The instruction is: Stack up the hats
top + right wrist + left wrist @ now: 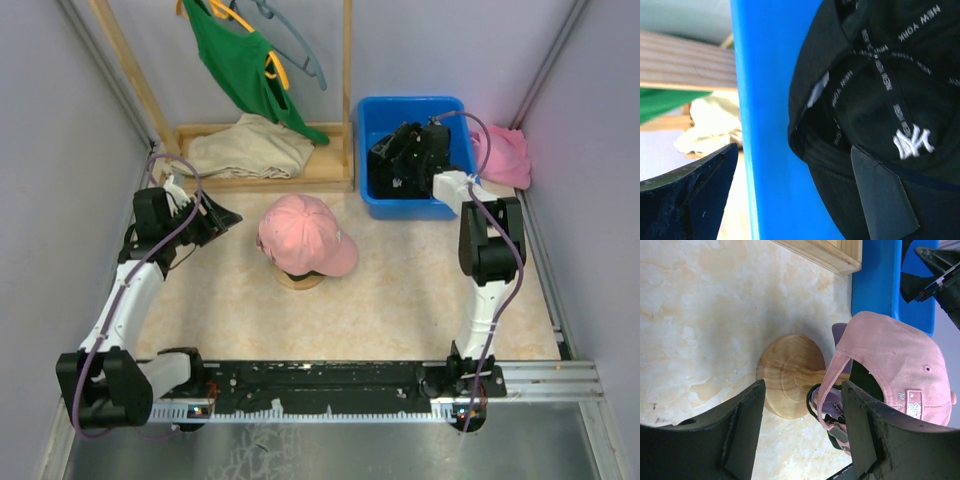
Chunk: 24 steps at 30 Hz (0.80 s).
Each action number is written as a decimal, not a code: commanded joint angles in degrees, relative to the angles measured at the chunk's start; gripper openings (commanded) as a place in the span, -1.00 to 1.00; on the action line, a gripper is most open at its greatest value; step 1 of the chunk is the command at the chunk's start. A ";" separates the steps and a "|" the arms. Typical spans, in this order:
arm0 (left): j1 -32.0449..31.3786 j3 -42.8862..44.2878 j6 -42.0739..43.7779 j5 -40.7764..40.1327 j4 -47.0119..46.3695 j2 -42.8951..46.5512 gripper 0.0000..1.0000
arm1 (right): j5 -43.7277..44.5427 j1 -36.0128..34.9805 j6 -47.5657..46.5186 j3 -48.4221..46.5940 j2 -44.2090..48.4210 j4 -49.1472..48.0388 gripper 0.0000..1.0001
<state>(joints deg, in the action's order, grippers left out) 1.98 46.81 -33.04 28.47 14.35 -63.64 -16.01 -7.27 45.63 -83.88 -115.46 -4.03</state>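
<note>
**Fig. 1.** Hat stacking, 2-arm rig, 1 moment.

**(a)** The right gripper (792,150) has its jaws spread wide and nothing clamped. They are within the walls of the blue bin (765,100), with both fingers inside. The fingers are over a black cap (880,90), which lies with its taped inner seams and a white logo turned toward the wrist. The wide spread probably lets the fingers reach the cap's edge for a pick. With the wall beside the jaws, a closure here could foul on the wall.

**(b)** The left gripper (802,390) has its jaws partly spread and empty, held up off the table and short of the stack. Straight ahead of its fingers is the wooden stand (785,372). The pink cap (890,350) sits atop the stand, off toward the right-hand finger, with a lavender cap (840,331) showing beneath it. This arm appears to be standing by, perhaps to steady the stack.

**Hidden or unclear:**
- The caps cover the stand's post.
- A dark layer under the lavender cap may be a 2nd black cap, but this is not certain.
- From above, the bin's contents below the right gripper read only as a dark mass.
- The black cap's brim is cut off in the wrist view.
</note>
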 commanded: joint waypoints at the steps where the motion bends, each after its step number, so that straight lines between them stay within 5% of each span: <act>1: 0.74 1.78 1.72 -0.40 0.89 -0.12 0.37 | 3.00 0.06 6.66 -5.49 -2.23 -10.16 0.87; 12: 1.81 1.98 3.32 -0.29 2.05 -0.52 0.37 | 10.58 0.19 6.92 -14.52 -10.59 -6.52 0.67; 15: 1.96 2.05 3.65 -0.13 2.39 -0.69 0.37 | 11.62 0.24 6.55 -16.76 -12.25 -5.80 0.29; 21: 2.03 4.93 5.92 2.01 4.45 0.12 0.37 | 11.23 0.99 4.35 -17.80 -12.35 -6.46 -1.00; 24: 1.98 8.55 9.57 1.93 7.31 1.98 0.40 | 9.44 1.43 1.96 -15.20 -9.12 -8.23 -1.00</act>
<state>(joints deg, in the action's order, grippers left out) 3.62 49.74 -28.42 29.19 18.81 -64.23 -5.91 -6.68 51.00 -98.74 -128.40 -8.16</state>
